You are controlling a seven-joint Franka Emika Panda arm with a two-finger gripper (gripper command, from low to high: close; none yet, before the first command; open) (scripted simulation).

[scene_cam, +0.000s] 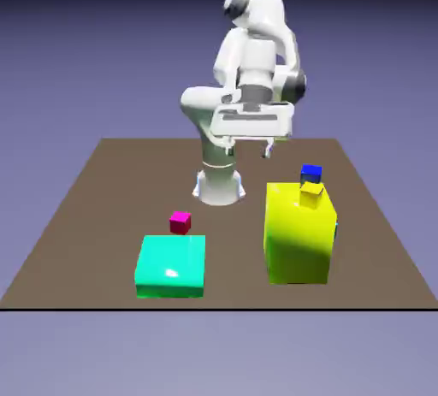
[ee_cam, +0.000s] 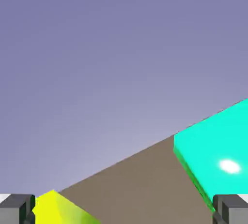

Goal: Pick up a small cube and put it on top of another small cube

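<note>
Exterior view first: we saw the white arm folded high over its base near the middle of the brown surface (scene_cam: 103, 215), with the hand (scene_cam: 268, 150) hanging above the surface and nothing between its fingers. The tiny magenta-pink cube (scene_cam: 180, 222) sat on the surface just behind the far edge of the flat teal slab (scene_cam: 171, 266), toward the exterior view's left; we could not tell whether the two touched. Toward the exterior view's right stood a tall yellow block (scene_cam: 298, 236). A small yellow cube (scene_cam: 311, 195) rested on its top near the far corner, and a small blue cube (scene_cam: 311, 172) showed right above and behind it; whether the blue one lay on the yellow cube we could not tell. The hand was well apart from the magenta-pink cube.

Hand view next: we saw the two grey fingertips (ee_cam: 17, 208) at the bottom corners, spread wide with nothing between them. A corner of the yellow block (ee_cam: 58, 211) showed low on the left, the teal slab (ee_cam: 218, 155) on the right, brown surface (ee_cam: 140, 184) between them, and plain backdrop above.
</note>
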